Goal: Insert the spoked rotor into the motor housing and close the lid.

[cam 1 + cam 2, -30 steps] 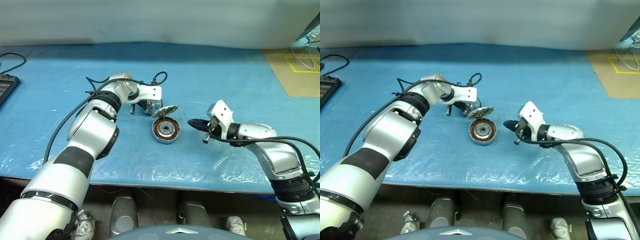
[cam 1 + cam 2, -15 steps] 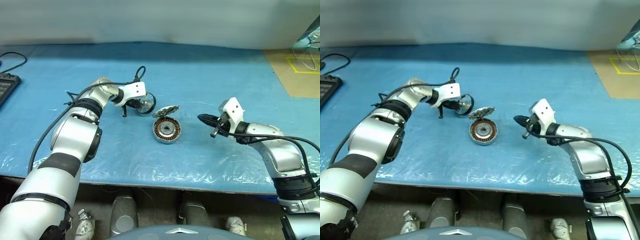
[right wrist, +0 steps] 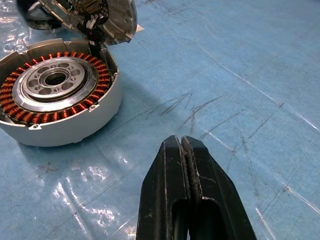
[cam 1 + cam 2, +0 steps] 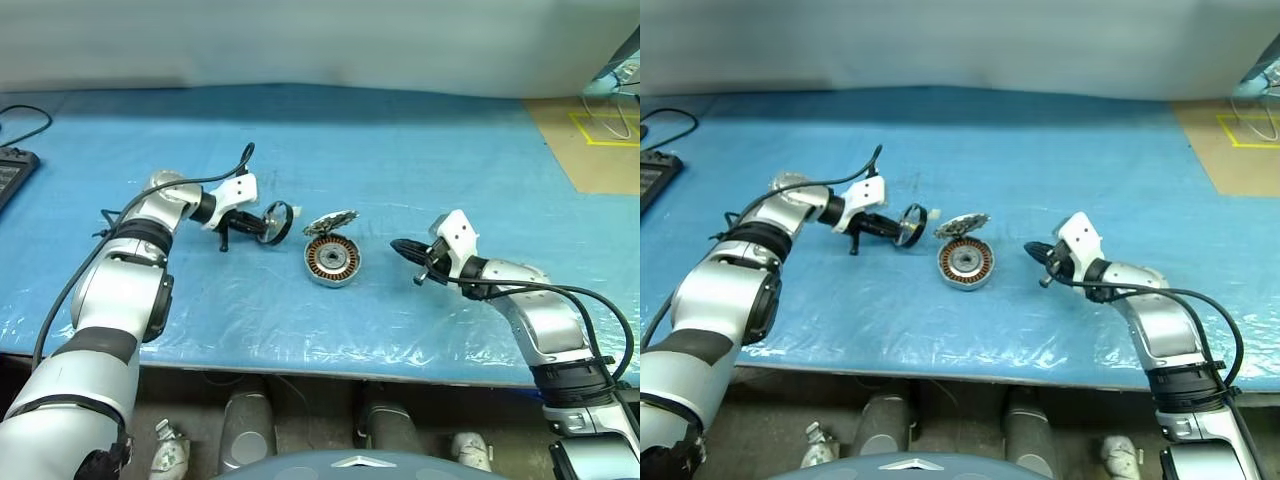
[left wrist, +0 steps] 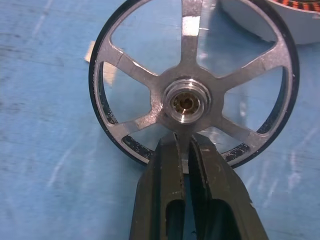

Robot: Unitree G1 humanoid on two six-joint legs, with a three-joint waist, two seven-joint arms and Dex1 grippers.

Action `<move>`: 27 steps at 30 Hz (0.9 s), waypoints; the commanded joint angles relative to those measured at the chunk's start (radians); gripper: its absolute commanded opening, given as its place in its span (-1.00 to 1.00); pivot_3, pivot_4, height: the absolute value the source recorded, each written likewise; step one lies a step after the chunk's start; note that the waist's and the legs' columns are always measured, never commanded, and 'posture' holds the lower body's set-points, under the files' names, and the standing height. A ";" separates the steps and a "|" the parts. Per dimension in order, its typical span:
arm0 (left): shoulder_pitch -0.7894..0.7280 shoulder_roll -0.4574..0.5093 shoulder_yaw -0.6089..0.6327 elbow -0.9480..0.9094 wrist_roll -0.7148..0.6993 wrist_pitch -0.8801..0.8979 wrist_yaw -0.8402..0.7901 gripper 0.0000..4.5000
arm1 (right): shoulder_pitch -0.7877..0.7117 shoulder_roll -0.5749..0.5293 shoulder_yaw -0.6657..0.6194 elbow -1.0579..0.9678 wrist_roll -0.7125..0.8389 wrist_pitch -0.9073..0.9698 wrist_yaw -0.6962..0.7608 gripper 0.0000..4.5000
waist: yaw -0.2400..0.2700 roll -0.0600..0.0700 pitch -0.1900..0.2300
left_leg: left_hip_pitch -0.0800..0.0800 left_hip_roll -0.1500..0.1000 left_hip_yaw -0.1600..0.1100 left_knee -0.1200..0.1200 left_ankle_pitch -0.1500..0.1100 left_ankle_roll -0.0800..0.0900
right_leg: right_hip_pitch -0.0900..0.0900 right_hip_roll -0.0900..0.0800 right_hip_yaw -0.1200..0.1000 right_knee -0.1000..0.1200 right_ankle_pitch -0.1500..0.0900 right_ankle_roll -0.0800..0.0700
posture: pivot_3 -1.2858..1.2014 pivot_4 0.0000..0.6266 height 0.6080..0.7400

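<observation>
The spoked rotor (image 5: 187,102), a black-rimmed wheel with silvery spokes and hub, is pinched at one of its spokes by my left gripper (image 5: 185,141), which is shut on it. It is held on edge just left of the motor housing (image 4: 332,260), apart from it (image 4: 277,222). The housing lies flat on the blue table cover and shows its ring of copper coils (image 3: 55,95). Its lid (image 4: 333,221) stands tilted up at the far rim, patterned face inward (image 3: 95,15). My right gripper (image 4: 400,247) hovers right of the housing, shut and holding nothing (image 3: 182,145).
A dark keyboard-like device (image 4: 8,175) with a cable sits at the table's far left edge. A brown board with yellow tape (image 4: 590,140) lies at the back right. The blue plastic-covered table (image 4: 400,150) ends at its front edge near me.
My left gripper has carried the rotor leftward, away from the lid, and its wrist has rolled. The right gripper has drawn slightly back and down from the housing.
</observation>
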 commanded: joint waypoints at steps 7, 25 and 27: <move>0.104 0.008 0.033 -0.254 -0.159 0.039 -0.191 -0.94 | -0.002 -0.003 -0.009 -0.013 0.002 -0.013 0.010 -1.00 | 0.002 0.000 0.000 | 0.000 0.001 0.000 0.000 0.000 0.000 | 0.000 0.000 0.000 0.000 0.000 0.000 | 0.03 -0.52 1.00; 0.235 0.082 -0.020 -0.514 -0.260 0.180 -0.213 -0.94 | 0.010 0.004 -0.003 -0.013 -0.007 -0.015 0.003 -1.00 | -0.002 0.000 0.000 | 0.001 0.001 0.002 0.000 0.000 0.000 | -0.001 0.000 0.000 0.000 0.000 0.000 | 0.03 -0.52 1.00; 0.242 0.082 -0.037 -0.557 -0.288 0.201 -0.213 -0.94 | 0.006 0.006 -0.001 -0.012 -0.009 -0.014 0.002 -1.00 | -0.002 0.000 0.000 | 0.000 0.001 0.002 0.000 0.000 0.000 | -0.001 0.000 0.001 0.000 0.000 0.000 | 0.03 -0.52 1.00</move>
